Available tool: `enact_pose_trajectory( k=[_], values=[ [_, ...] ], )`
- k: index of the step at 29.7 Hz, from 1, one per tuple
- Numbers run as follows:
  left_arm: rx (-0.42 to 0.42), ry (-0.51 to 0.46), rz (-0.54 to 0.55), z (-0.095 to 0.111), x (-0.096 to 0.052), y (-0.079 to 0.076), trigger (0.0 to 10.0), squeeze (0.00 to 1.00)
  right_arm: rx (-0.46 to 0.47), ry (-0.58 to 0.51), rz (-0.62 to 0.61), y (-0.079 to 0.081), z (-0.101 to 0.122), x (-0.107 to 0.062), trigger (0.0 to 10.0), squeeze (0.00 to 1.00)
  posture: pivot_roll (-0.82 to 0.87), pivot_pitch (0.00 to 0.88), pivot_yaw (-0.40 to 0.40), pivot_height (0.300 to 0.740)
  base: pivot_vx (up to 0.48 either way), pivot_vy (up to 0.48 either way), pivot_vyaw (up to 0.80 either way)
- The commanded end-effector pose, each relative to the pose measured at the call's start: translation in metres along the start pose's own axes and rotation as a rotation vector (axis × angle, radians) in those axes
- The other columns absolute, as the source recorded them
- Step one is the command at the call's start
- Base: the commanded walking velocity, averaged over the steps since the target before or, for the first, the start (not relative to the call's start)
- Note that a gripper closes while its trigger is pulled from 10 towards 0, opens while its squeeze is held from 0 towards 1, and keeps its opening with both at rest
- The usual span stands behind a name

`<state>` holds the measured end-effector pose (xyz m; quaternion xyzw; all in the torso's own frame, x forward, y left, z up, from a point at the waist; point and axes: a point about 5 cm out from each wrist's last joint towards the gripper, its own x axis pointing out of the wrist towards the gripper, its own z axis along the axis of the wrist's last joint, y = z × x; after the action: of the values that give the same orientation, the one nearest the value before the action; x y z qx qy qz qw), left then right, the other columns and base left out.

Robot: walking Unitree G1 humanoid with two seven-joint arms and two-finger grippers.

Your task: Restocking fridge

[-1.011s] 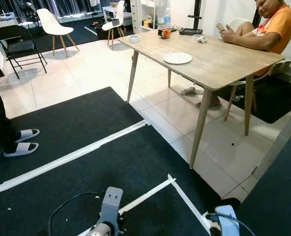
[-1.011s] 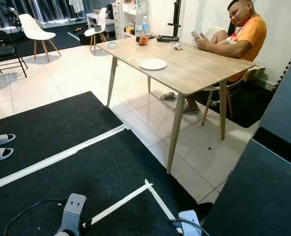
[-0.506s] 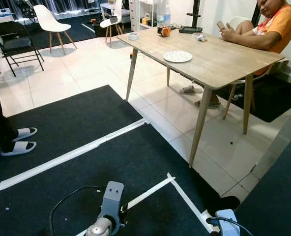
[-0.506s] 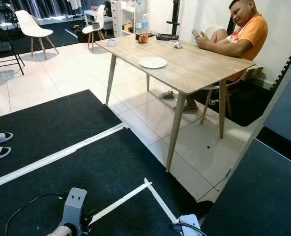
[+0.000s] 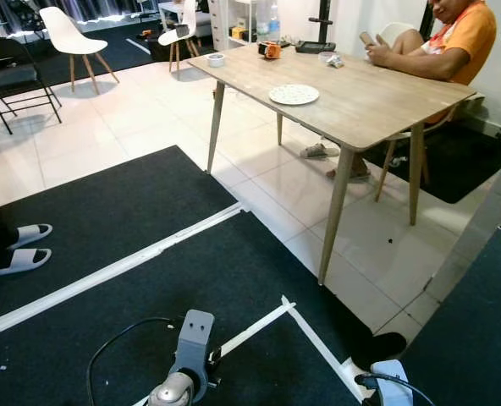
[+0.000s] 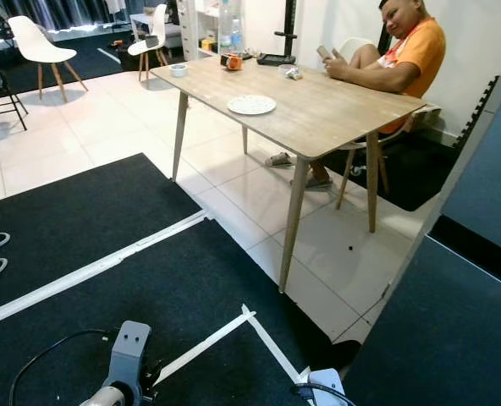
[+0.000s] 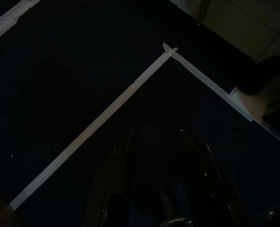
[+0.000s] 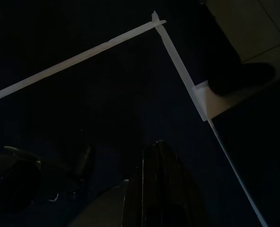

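We are standing on a black mat (image 5: 149, 211) crossed by white tape lines (image 5: 123, 269), looking across at a wooden table (image 5: 360, 97), our landmark. No brand, label or writing is legible anywhere.

On the table's middle a white plate (image 5: 294, 94) is lying; we cannot tell whether anything is on it. At the far end of the table a small white cup (image 5: 216, 60) is sitting by the corner, with an orange object (image 5: 272, 51) and a dark flat item (image 5: 316, 47) beyond it; the cup's contents are hidden. Past that end, clear bottles (image 6: 230, 21) are standing by a white shelf.

A person in an orange shirt (image 5: 462, 38) is sitting at the table's far side. Well apart from the table, on the mat's left, a pair of white slippers (image 5: 22, 248) is showing.

Both arms are hanging low over the mat, nearer us than the table. The left gripper (image 7: 161, 156) is holding its fingers apart, empty. Whether the right gripper (image 8: 154, 184) is spread or closed, we cannot tell in the dark.

No fridge or stock is appearing in our views.
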<state>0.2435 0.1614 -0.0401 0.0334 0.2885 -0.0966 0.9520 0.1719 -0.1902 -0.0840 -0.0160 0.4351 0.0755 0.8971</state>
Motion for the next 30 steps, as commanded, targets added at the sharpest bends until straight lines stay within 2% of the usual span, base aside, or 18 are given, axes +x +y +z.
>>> enact_pose_trajectory(
  k=[1,7,30],
  values=[
    [0.007,0.007,-0.008,-0.0036,-0.0015,-0.0007,10.0,0.00,0.011,0.006,-0.001,0.0015,-0.0034,-0.0006,10.0,0.00,-0.09,0.049,0.028,0.734,0.000,0.000,0.00],
    [0.013,-0.003,-0.012,-0.0022,-0.0010,-0.0026,10.0,0.00,0.005,0.007,0.000,0.0007,-0.0025,-0.0004,10.0,0.00,-0.09,0.047,0.027,0.734,0.000,0.000,0.00],
    [0.002,-0.005,0.001,-0.0002,0.0002,-0.0025,10.0,0.00,0.008,-0.003,0.007,0.0005,0.0012,0.0005,10.0,0.00,-0.09,0.047,0.023,0.734,0.303,0.000,0.00]
  ],
)
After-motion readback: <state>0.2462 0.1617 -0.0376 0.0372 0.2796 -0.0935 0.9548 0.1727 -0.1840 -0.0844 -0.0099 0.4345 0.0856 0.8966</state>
